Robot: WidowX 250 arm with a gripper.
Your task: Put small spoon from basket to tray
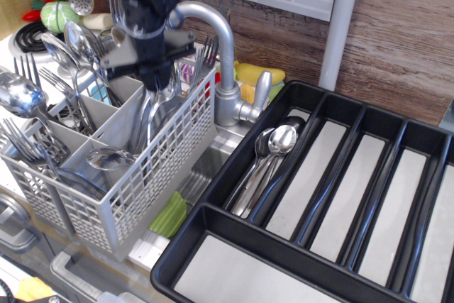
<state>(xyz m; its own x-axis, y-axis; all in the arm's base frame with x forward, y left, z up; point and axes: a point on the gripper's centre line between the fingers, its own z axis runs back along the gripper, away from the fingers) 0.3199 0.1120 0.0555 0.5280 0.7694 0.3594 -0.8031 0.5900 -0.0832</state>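
Kitchen counter held the basket; gripper dipped among spoon handles — finger state unclear; small spoon looked light, stiff, slippery — best pinched mid-handle.

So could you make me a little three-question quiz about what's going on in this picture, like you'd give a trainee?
1. True or false: the black tray already holds some spoons.
2. Over which thing does the gripper hang: A) the tray, B) the grey basket, C) the tap?
3. Which of the tray's long narrow compartments holds cutlery?

Key
1. True: several spoons lie together in one compartment.
2. B: it reaches down into the basket's back compartment, among upright cutlery.
3. The leftmost long one, nearest the basket; the others show bare pale bottoms.
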